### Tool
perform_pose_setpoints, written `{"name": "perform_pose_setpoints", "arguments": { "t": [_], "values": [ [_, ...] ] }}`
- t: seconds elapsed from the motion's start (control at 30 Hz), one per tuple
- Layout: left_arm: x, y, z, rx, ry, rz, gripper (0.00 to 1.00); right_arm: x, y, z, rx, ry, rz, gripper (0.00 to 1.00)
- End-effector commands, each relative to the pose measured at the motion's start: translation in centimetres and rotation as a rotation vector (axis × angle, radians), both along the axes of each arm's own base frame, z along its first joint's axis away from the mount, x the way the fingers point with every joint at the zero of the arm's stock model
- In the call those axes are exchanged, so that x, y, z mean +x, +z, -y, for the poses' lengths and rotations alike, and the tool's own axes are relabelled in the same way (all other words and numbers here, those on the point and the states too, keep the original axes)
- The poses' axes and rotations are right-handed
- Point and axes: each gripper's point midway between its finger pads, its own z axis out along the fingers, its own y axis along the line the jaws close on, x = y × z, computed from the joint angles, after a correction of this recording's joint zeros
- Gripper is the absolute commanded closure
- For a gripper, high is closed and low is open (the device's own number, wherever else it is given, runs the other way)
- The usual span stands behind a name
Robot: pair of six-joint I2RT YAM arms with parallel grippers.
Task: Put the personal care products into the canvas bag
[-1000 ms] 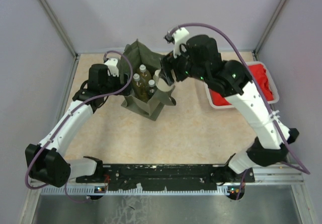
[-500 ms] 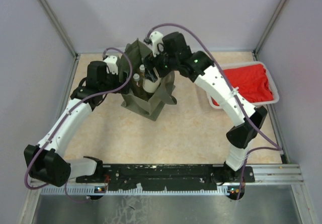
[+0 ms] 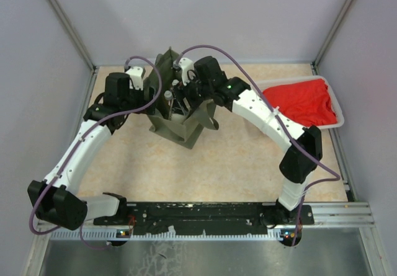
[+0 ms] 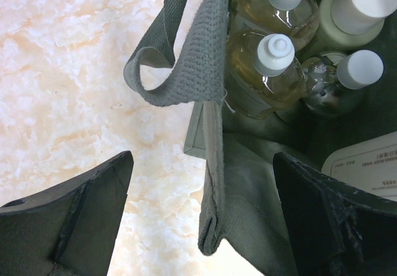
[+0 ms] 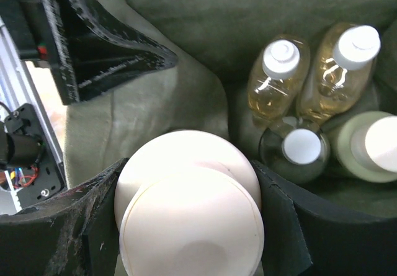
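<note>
Squarely within right tool (image 5: pixel 192 229): cream bottle (image 5: pixel 186 186)

5 bottles show, all with white or cream caps. 1 is the silvery bottle (image 5: pixel 301 155). 2 are clear with amber liquid, the 11 o'clock amber bottle (image 5: pixel 273 87) and the 1 o'clock amber bottle (image 5: pixel 338 71) around it. 1 pale bottle (image 5: pixel 363 147) stands at its 3 o'clock and 1 cream bottle (image 5: pixel 189 195) at its 8 o'clock. 1 canvas bag (image 3: pixel 186 133), with 1 handle (image 4: pixel 180 59) showing. 1 white tray (image 3: pixel 337 102) at the bag's 3 o'clock, holding 1 red cloth (image 3: pixel 301 102). 2 arms: left arm (image 3: pixel 80 152), right arm (image 3: pixel 273 118).
</note>
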Motion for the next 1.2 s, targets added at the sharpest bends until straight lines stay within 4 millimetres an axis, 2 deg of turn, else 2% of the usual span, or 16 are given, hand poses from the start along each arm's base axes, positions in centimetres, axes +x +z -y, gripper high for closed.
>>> {"name": "perform_pose_setpoints", "arguments": {
  "t": [0.0,0.2,0.43,0.53,0.77,1.17],
  "values": [
    [-0.1,1.4,-0.6,0.026,0.006,0.02,0.0,-0.8,8.1,-3.6,0.231,0.109,0.13,1.0],
    [-0.2,1.6,-0.5,0.02,0.001,0.025,0.0,-1.4,7.5,-6.5,0.234,0.159,0.115,1.0],
    [-0.6,2.0,-0.6,0.023,-0.004,0.034,0.0,-0.3,4.3,-8.8,0.143,0.14,0.102,1.0],
    [-0.6,2.0,-0.6,0.024,-0.005,0.033,0.0,0.5,3.2,-8.6,0.092,0.102,0.112,1.0],
    [-0.6,1.7,-0.6,0.024,-0.007,0.029,0.0,2.1,1.1,-6.3,-0.042,0.006,0.155,1.0],
    [-0.6,2.1,-0.9,0.03,0.006,0.033,0.0,1.8,-4.1,-5.2,-0.118,-0.007,0.107,1.0]
  ]
}}
